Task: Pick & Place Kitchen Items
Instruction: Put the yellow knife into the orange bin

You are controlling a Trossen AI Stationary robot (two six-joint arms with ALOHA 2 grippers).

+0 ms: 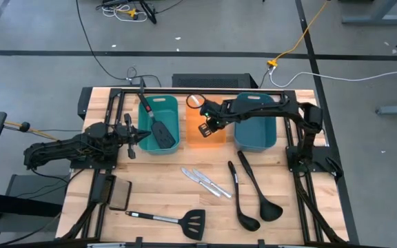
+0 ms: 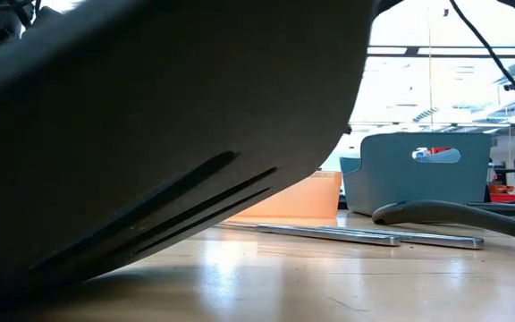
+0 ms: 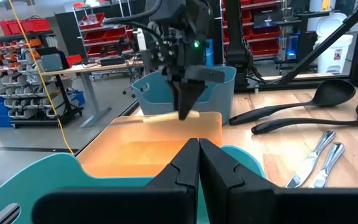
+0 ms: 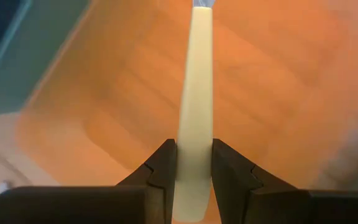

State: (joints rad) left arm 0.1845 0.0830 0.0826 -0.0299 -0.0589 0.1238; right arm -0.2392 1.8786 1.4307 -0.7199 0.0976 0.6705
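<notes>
My right gripper [image 1: 209,127] is over the orange bin [image 1: 220,138], shut on a cream-handled knife [image 4: 194,124]. My left gripper [image 3: 199,155] is shut and empty at the left rim of the teal bin [image 1: 174,110], in which one black spatula [image 1: 158,129] lies. Two silver knives [image 1: 205,181] lie flat on the table, with two black ladles [image 1: 253,196] to their right. A second spatula [image 1: 178,220] lies near the front edge. My right gripper pinches the knife's cream handle [image 4: 194,158] between its two fingers, near the handle's free end. The fingers [image 3: 185,99] come from above, pointing down, and lie across the handle. The knife lies about level over the orange bin, its blade [image 4: 202,5] pointing away.
A blue bin [image 1: 256,141] stands right of the orange one. A flat black pad [image 1: 119,195] lies at the front left. In the low view the near spatula [image 2: 150,134] fills the foreground, with the knives [image 2: 356,234] and a ladle [image 2: 454,213] behind it.
</notes>
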